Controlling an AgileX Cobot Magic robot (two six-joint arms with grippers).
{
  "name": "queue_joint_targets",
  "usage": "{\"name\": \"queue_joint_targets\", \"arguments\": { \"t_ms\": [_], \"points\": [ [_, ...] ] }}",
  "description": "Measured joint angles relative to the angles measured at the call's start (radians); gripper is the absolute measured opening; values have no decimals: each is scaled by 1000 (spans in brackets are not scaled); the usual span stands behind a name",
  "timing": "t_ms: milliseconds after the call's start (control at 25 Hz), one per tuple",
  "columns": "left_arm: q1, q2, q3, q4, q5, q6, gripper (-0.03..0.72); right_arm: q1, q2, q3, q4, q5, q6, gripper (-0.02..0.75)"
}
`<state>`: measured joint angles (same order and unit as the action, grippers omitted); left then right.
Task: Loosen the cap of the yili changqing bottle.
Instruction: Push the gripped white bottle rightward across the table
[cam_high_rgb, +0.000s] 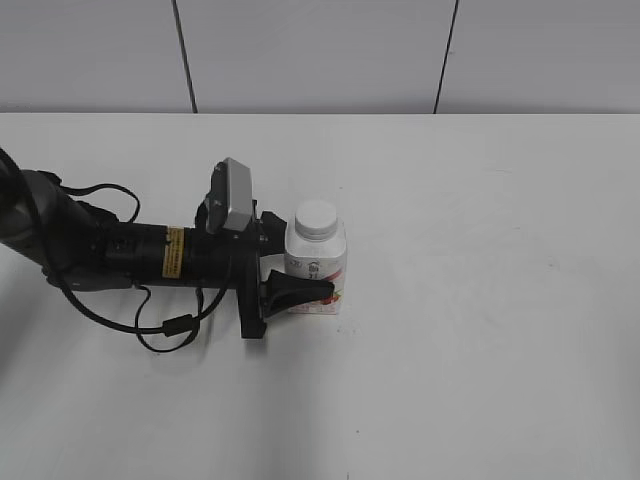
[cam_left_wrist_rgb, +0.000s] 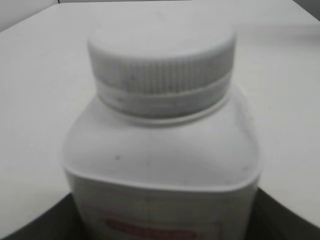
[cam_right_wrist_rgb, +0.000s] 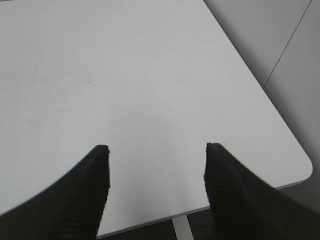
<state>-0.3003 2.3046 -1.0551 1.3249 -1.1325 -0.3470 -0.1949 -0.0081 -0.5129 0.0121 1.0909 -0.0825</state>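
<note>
In the exterior view the left arm (cam_high_rgb: 120, 255) lies low across the left part of the white tabletop (cam_high_rgb: 480, 300), a black cable looping under it and a grey camera block on its wrist; its left gripper (cam_high_rgb: 300, 272) reaches rightward to the yili changqing bottle (cam_high_rgb: 318, 268), which stands upright a little left of the middle of the tabletop; one dark finger (cam_high_rgb: 295, 290) presses along the near face of the bottle just over the pink-red label, and the far finger is hidden behind the body, so the fingers are narrowed onto the bottle's sides and hold it.

The cap (cam_high_rgb: 317, 219) sits on the neck, round and white, above the fingers and untouched by them; in the left wrist view the bottle (cam_left_wrist_rgb: 162, 170) fills the picture, slightly blurred, with the ribbed cap (cam_left_wrist_rgb: 161, 57) seated level over a collar ring; dark finger edges show at both lower corners against the bottle's shoulders, and a strip of red label shows at the bottom.

The right wrist view shows the right gripper (cam_right_wrist_rgb: 156, 175) over bare tabletop (cam_right_wrist_rgb: 125, 75) near its rounded corner; its two black fingers (cam_right_wrist_rgb: 87, 190) stand wide apart with nothing between them; this gripper does not appear in the exterior view.
</note>
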Motion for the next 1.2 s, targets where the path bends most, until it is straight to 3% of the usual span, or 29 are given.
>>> {"name": "queue_joint_targets", "arguments": {
  "t_ms": [120,320,1000,1200],
  "points": [
    [0,0,0,1,0,0,421,0,8,-5,24,-10,18,480],
    [0,1,0,6,-8,0,421,0,136,-15,182,-27,24,480],
    [0,2,0,-5,-11,0,421,3,911,-365,300,37,4,469],
    [0,2,0,-6,-9,0,421,114,1041,-419,282,-21,11,469]
  ]
}}
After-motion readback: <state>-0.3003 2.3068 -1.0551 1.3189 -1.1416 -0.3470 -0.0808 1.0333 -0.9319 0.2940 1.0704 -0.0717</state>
